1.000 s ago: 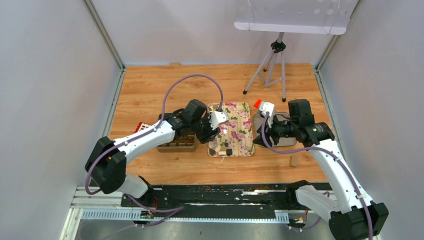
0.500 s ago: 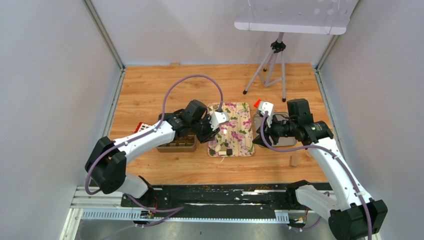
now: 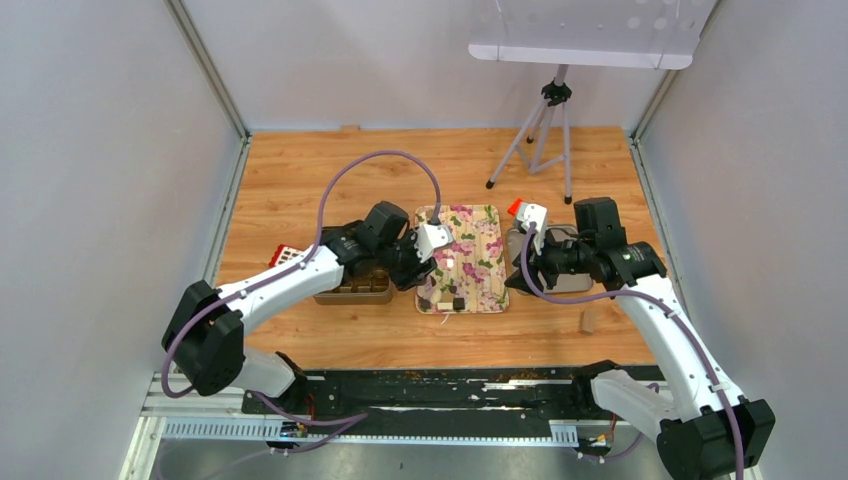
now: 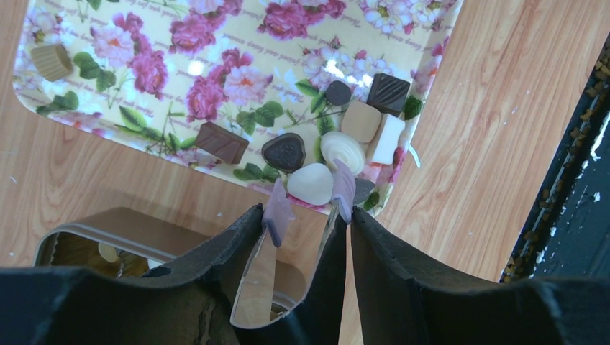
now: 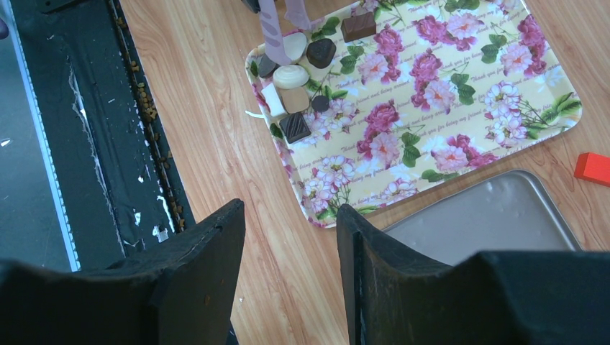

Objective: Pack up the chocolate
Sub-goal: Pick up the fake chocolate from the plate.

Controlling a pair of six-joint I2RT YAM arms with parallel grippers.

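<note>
The chocolate (image 4: 342, 149) lies as several dark, white and tan pieces bunched at the near corner of the floral tray (image 4: 216, 65), with one tan piece (image 4: 52, 62) apart at the far end. My left gripper (image 4: 303, 215) is shut on metal tongs (image 4: 259, 273) with purple tips. The tips stand apart on either side of a white piece (image 4: 311, 183). From above, the left gripper (image 3: 415, 270) hangs at the tray's near left edge. My right gripper (image 5: 288, 215) is open with nothing in it, over bare wood by the tray's other side (image 3: 520, 275).
A brown compartment box (image 3: 352, 288) sits left of the floral tray (image 3: 478, 262). On the right lies a metal tray (image 3: 570, 280), with a red block (image 3: 515, 207) behind it and a tan block (image 3: 588, 320) in front. A tripod (image 3: 545, 120) stands at the back.
My left arm has shifted slightly to the left with the tongs. The right arm has not moved.
</note>
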